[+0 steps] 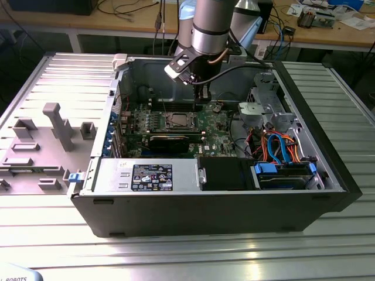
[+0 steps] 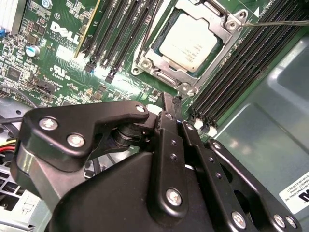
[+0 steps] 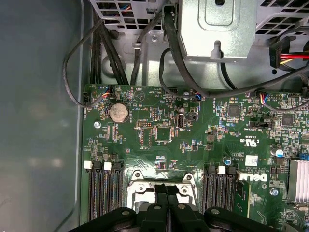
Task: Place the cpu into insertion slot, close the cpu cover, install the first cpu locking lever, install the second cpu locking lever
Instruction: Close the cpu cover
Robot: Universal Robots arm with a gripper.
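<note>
Upper centre of the exterior view, the clenched, empty hand sits at the closed cpu cover; pressing here probably wants slow, square force, so the tips don't slip onto the cpu.

The cpu is being held in the insertion slot, under the cpu cover, and is being flanked by memory slots on the motherboard inside the computer case.
</note>
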